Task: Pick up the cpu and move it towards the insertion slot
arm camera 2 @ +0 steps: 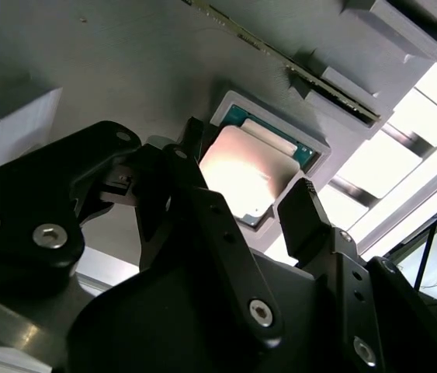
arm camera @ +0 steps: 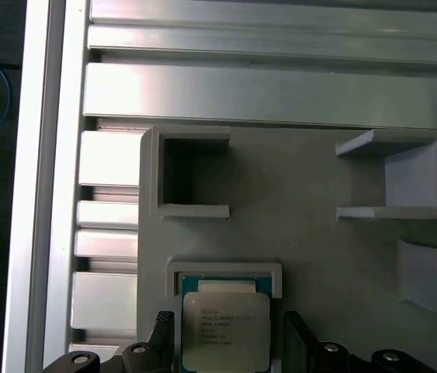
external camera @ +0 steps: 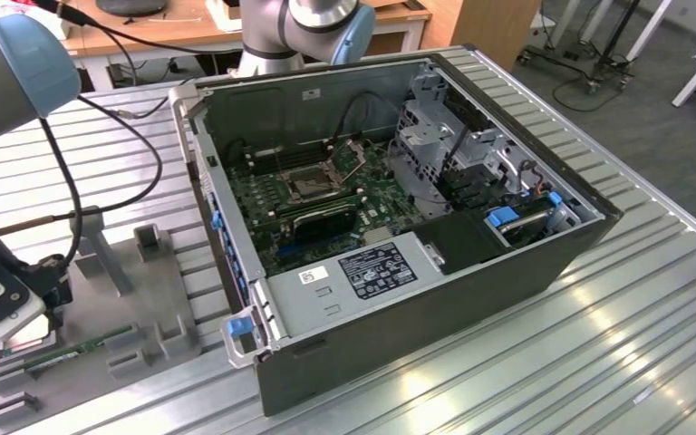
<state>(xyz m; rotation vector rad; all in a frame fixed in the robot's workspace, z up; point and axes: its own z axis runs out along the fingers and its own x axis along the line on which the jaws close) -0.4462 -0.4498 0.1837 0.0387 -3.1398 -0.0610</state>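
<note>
One cpu (arm camera: 226, 330) lies flat in its gray holder (arm camera: 226, 269) on the fixture plate (arm camera: 311, 256). My gripper (arm camera: 230, 334) straddles it, two fingers (arm camera: 300, 342) spread either side, clasping nothing. In the exterior view the one insertion slot (external camera: 312, 181) sits at two o'clock from my gripper, inside the open computer case (external camera: 445, 299), whose near wall stands between; one memory stick (external camera: 64, 355) lies nearby.

insertion slot (external camera: 313, 185): open above | drive cage (external camera: 442, 136): near | case wall (external camera: 207, 172): flanking
</note>
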